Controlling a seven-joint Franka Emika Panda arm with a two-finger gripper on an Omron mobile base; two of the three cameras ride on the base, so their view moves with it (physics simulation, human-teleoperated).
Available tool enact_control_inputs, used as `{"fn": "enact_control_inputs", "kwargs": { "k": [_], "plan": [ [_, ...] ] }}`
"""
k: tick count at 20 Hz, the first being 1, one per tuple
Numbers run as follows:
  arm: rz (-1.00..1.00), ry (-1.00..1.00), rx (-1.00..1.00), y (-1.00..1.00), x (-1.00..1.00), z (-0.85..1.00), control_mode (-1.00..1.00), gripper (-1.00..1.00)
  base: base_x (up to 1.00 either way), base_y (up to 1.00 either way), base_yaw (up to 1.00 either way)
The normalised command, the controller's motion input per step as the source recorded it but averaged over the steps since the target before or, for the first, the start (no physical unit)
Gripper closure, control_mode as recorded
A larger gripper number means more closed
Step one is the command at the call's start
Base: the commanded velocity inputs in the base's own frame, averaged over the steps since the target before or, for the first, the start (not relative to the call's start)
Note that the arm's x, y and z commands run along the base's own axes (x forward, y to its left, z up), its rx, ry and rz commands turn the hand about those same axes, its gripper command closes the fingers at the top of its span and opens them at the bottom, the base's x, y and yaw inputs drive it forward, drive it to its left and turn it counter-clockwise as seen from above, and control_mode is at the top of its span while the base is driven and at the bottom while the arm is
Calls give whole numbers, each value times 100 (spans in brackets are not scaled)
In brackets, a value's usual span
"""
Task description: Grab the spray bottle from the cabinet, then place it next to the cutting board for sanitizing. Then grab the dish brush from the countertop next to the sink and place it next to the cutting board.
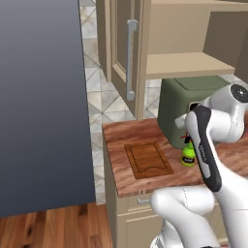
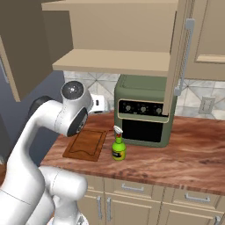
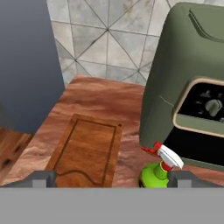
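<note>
The green spray bottle stands upright on the countertop, just right of the cutting board and in front of the oven. My gripper is open and holds nothing. It hovers above the board and the bottle and touches neither. The cabinet above has its door swung open, and its shelf is bare. The dish brush and the sink are out of view.
An olive-green countertop oven stands close behind the bottle. The open cabinet door with its grey bar handle hangs over the counter. A tall dark grey panel bounds the counter's left end.
</note>
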Motion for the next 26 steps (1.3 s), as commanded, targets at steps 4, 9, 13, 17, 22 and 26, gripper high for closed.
{"fn": "enact_control_inputs", "kwargs": {
  "k": [4,9,13,17,22,26],
  "plan": [
    [0,0,0,0,-11,-3,100,-100,-52,4,0],
    [0,0,0,0,0,0,100,-100,-100,47,0],
    [0,0,0,0,0,0,100,-100,-65,99,33],
    [0,0,0,0,0,0,100,-100,0,92,74],
    [0,0,0,0,0,0,100,-100,0,69,84],
    [0,0,0,0,0,0,100,-100,0,57,87]
  ]
}}
